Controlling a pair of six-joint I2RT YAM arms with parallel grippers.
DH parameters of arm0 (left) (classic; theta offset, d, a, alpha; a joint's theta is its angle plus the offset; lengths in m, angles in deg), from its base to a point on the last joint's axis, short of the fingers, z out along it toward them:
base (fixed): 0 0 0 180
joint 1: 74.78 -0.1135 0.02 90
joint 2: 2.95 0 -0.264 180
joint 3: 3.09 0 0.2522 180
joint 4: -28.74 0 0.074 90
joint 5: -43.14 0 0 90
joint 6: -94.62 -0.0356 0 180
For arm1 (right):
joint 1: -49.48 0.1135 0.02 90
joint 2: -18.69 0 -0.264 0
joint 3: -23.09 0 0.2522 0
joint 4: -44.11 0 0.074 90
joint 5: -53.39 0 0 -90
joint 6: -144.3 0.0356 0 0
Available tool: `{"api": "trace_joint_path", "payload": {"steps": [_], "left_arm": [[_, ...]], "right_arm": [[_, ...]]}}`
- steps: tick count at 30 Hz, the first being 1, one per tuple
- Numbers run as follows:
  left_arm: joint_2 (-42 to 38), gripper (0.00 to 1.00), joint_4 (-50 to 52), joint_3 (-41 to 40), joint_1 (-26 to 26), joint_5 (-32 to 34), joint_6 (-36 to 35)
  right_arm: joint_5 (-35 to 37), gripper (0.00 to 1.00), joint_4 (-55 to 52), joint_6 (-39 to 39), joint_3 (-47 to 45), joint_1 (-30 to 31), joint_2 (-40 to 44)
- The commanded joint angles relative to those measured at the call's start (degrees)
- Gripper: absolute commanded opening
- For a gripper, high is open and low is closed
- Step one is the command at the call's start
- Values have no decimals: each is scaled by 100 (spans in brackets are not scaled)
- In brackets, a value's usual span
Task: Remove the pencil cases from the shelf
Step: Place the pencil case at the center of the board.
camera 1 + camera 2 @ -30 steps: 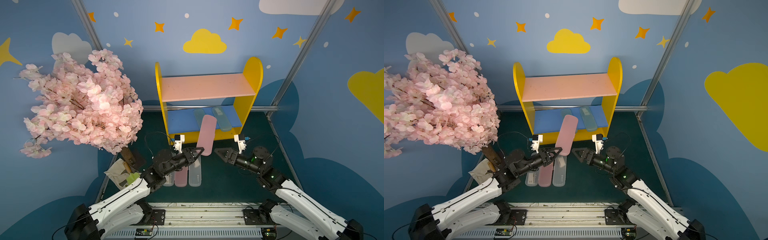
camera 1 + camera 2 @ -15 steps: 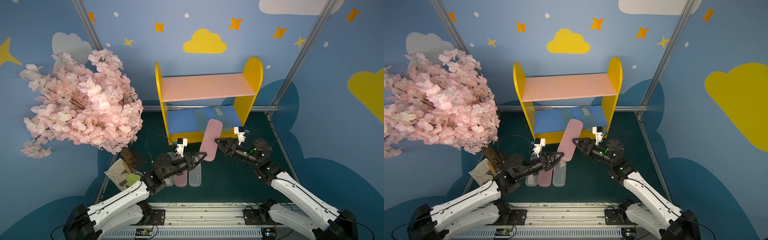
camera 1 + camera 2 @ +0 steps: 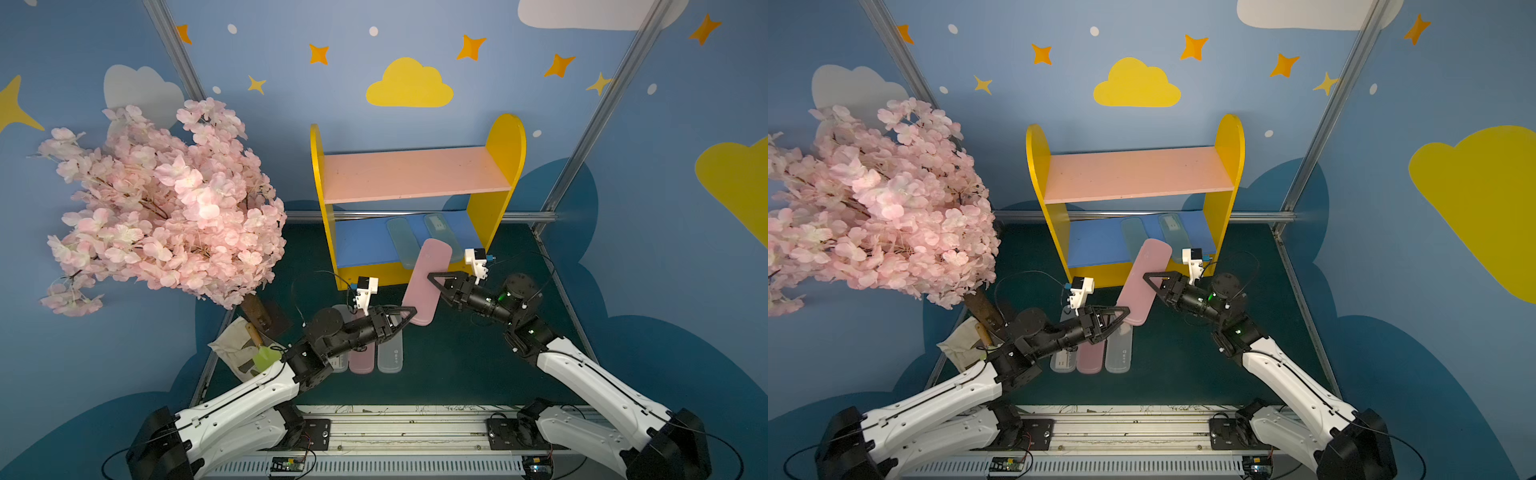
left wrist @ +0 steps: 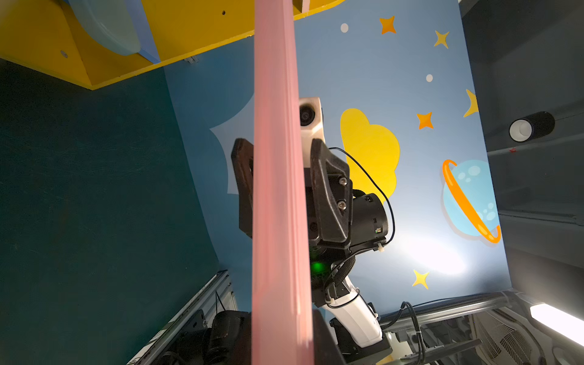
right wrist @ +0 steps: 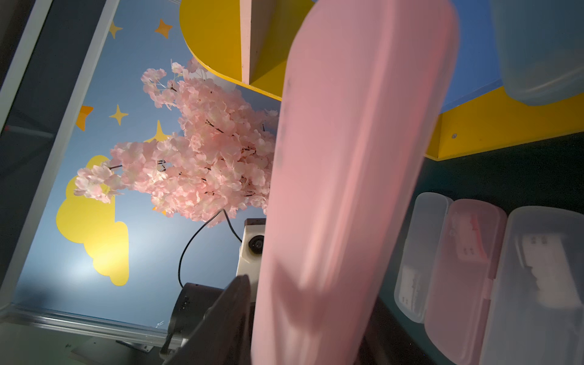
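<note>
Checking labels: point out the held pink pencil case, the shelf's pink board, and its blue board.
held pink pencil case (image 3: 417, 286): in a top view, middle of its flat face.
pink board (image 3: 415, 174): in a top view, centre of its top.
blue board (image 3: 361, 249): in a top view, bare patch.

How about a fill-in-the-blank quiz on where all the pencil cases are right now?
1. The left hand grips a ___ pencil case by its near end.
2. ___ teal-blue pencil cases lie on the blue board of the shelf.
3. On the dark green floor in front of the shelf, ___ cases lie side by side.

Missing words: pink; two; three.
</note>
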Motion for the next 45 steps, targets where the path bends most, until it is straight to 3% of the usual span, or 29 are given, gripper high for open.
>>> {"api": "trace_joint_path", "payload": {"steps": [1, 4, 8, 12, 16, 21, 26, 31, 38, 45], "left_arm": [[-4, 3, -346, 191, 24, -65, -121], [0, 6, -342, 188, 40, -62, -127], [24, 18, -277, 209, 35, -5, -163], [-29, 41, -21, 249, 37, 99, -267], [-210, 77, 736, 385, 37, 364, -554], [-632, 95, 2061, 438, 28, 1155, -978], [-936, 100, 3451, 467, 27, 1999, -1496], [-933, 100, 4506, 701, 20, 2499, -1837], [-955, 100, 4583, 587, -18, 2552, -1856], [-1068, 100, 4574, 544, -24, 2594, -1912]], "right_arm": [[-109, 43, 464, 130, 50, -12, -4], [-100, 36, 494, 157, 10, -13, 13], [-85, 27, 494, 165, -53, -12, 29], [-84, 20, 494, 165, -124, -12, 40], [-50, 16, 384, 93, -237, -23, 74], [69, 16, -470, -472, -319, -27, 276], [353, 16, -1735, -1473, -614, -32, 594], [416, 16, -2119, -1927, -1024, -48, 643], [118, 17, -1764, -2038, -1357, -47, 17], [-602, 17, -1508, -2421, -992, -48, -1121]]}}
